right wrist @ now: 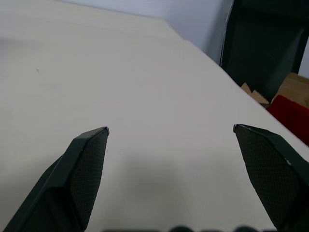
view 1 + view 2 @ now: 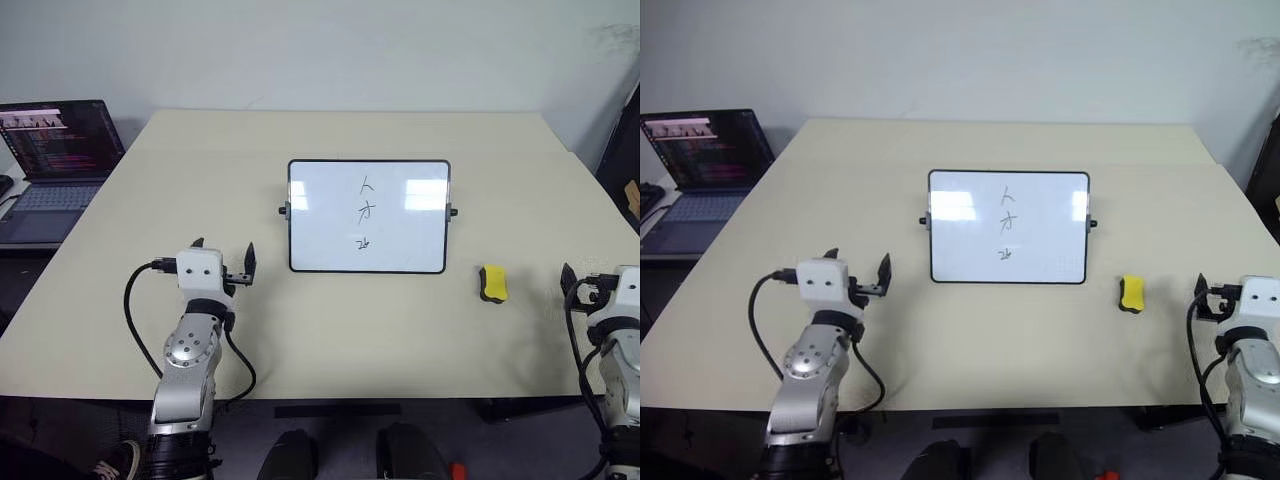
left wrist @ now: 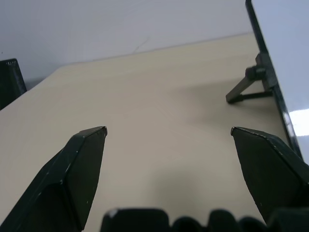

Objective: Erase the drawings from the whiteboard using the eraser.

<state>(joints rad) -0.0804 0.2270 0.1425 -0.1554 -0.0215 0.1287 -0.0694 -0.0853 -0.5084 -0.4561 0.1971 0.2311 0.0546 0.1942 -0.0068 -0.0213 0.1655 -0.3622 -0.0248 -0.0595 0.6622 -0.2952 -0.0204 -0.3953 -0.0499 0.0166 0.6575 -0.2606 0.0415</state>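
Beige and bare over most of its top, the counter point(image 2: 330, 340) runs back to a pale wall. Near its middle stands the whiteboard point(image 2: 400, 235), propped on a small stand and leaning back, its face turned toward the near edge. Its long axis runs side to side, parallel to that near edge. The drawings point(image 2: 365, 212) sit in a column on the board, three black scribbles stacked from the far edge of the board to its near edge, just left of the board's centre.

The eraser point(image 2: 492, 283) lies flat on the counter, just off the whiteboard's near right corner and apart from it, yellow side up with a dark underside showing at its near end. Its long axis points from the near edge toward the far edge.

My left gripper point(image 2: 223, 257) hovers over the counter near the whiteboard's near left corner, fingers spread wide with nothing between them. My right gripper point(image 1: 171, 130) is by the counter's right edge, beyond the eraser, fingers also wide apart and empty.

A laptop point(image 2: 55, 165) sits open past the counter's left edge.
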